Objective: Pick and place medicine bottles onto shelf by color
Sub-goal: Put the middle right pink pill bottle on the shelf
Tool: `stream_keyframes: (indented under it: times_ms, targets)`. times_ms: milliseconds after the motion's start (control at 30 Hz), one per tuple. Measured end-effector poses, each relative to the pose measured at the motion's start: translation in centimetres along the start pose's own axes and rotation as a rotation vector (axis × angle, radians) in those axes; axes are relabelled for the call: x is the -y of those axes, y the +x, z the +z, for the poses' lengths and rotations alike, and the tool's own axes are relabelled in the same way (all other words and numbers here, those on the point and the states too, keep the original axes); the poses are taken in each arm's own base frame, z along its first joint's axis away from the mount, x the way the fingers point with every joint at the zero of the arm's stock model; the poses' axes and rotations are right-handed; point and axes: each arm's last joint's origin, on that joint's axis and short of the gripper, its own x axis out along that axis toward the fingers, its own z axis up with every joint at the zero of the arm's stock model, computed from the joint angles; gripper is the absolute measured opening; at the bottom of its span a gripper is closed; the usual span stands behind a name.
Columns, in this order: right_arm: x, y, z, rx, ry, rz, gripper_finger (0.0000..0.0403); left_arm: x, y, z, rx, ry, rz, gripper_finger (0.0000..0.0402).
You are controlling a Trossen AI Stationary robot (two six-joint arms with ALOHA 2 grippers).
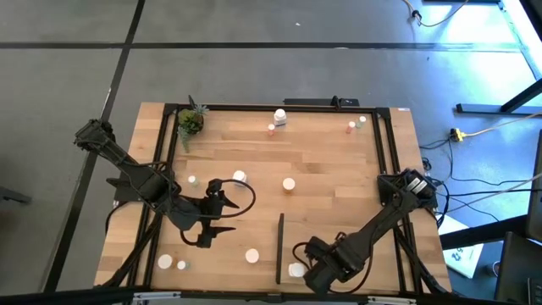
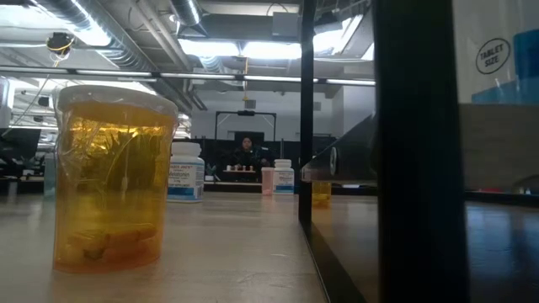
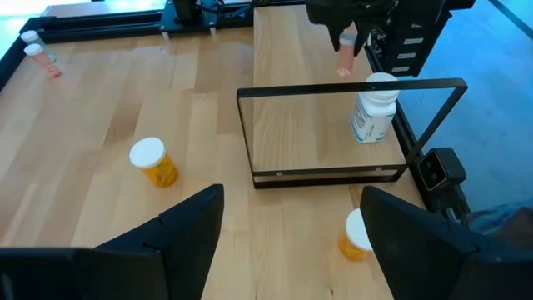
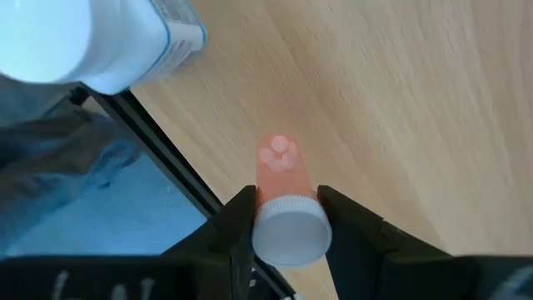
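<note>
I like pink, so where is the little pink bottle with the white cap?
The pink bottle is pinched in the right pincer, held above the wood at the table's near right side, close to the big white bottle.

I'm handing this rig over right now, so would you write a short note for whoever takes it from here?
Right gripper: shut on a small pink bottle, held above the shelf beside the large white bottle already standing there.
Left gripper: open, empty, over the table's near left part.
Done: one white bottle shelved.
Left: set the pink bottle down, then bring the rest, including the orange bottles and the small ones along the far edge.
</note>
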Motion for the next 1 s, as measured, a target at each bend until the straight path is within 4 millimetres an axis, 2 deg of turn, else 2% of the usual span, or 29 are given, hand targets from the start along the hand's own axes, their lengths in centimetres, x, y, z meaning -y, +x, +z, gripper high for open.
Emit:
stream_keyframes:
  times_ms: [600,733,1000]
  targets:
    - [-0.09,0.33,0.55,0.035,0.027,-0.005,0.0122,-0.05,0.00,-0.15,-0.013,0.007,0.005,0.0277]
    - [-0.38,0.32,0.61,0.042,-0.023,0.023,0.0122,-0.05,0.00,-0.15,-0.014,0.008,0.005,0.0277]
    - [-0.09,0.68,0.63,0.026,-0.021,-0.022,0.0122,-0.05,0.00,-0.15,-0.014,0.032,0.004,0.0277]
